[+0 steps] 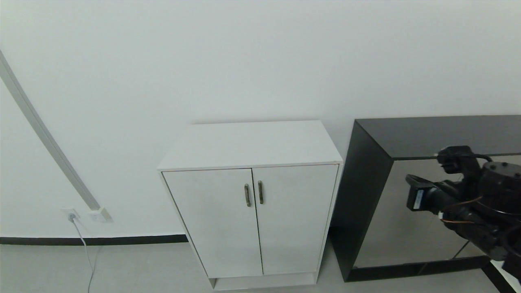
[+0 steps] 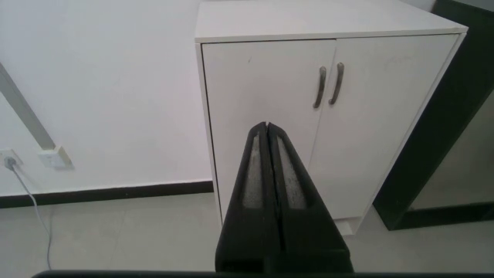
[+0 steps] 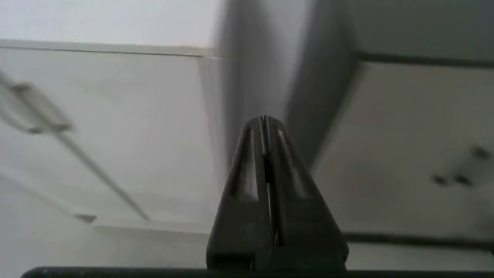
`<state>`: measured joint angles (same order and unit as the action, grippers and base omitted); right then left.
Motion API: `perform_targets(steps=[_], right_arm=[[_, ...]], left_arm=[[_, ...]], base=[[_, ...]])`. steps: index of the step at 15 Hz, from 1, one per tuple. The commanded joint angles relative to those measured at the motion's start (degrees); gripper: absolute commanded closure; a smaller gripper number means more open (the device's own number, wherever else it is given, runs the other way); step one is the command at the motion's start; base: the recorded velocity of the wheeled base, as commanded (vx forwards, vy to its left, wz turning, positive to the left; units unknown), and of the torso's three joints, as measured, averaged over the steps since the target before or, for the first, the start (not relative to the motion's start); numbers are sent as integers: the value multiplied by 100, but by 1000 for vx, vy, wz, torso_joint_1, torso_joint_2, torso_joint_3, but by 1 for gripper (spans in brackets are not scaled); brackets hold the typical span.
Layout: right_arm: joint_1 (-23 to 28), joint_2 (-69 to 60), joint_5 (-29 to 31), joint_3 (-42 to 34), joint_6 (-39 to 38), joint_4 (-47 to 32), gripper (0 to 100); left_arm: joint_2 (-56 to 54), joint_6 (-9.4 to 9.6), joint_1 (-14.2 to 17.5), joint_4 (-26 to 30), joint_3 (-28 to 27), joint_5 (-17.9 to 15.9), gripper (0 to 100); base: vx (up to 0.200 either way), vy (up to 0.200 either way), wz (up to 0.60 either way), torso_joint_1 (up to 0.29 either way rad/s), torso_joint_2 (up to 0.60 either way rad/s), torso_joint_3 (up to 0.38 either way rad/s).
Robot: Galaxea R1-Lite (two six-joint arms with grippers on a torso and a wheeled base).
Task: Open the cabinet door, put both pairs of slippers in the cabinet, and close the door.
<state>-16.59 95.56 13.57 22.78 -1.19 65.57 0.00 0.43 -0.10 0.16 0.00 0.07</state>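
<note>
The white cabinet (image 1: 252, 146) stands against the wall with both doors closed, the left door (image 1: 215, 219) and the right door (image 1: 295, 215) meeting at two upright metal handles (image 1: 247, 195). In the left wrist view my left gripper (image 2: 266, 127) is shut with nothing in it, held in front of the cabinet (image 2: 324, 23) at a distance, lower than its handles (image 2: 319, 86). My right gripper (image 3: 265, 121) is shut with nothing in it, facing the cabinet's right edge (image 3: 116, 139) and the dark cabinet beside it. The right arm (image 1: 460, 199) hangs at the head view's right.
A black cabinet with a glossy grey front (image 1: 366, 195) stands on the floor right of the white cabinet, close to its side. On the left wall a slanted cable duct (image 1: 40, 130) runs down to a socket (image 1: 70, 215), from which a cord (image 1: 85, 248) hangs to the floor.
</note>
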Motion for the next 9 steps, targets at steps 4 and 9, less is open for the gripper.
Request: perform_targets(steps=[4,9], right_arm=[[1132,-1875,14,-1417,-4,-106,100],[1431,-3843,-12,-1813,-4,-1741,100]], left_arm=[[0,1,1,2,0,1,100],[0,-8,1,2,0,1,100]], base=[[0,0,0,0,0,0],[0,0,0,0,0,0]])
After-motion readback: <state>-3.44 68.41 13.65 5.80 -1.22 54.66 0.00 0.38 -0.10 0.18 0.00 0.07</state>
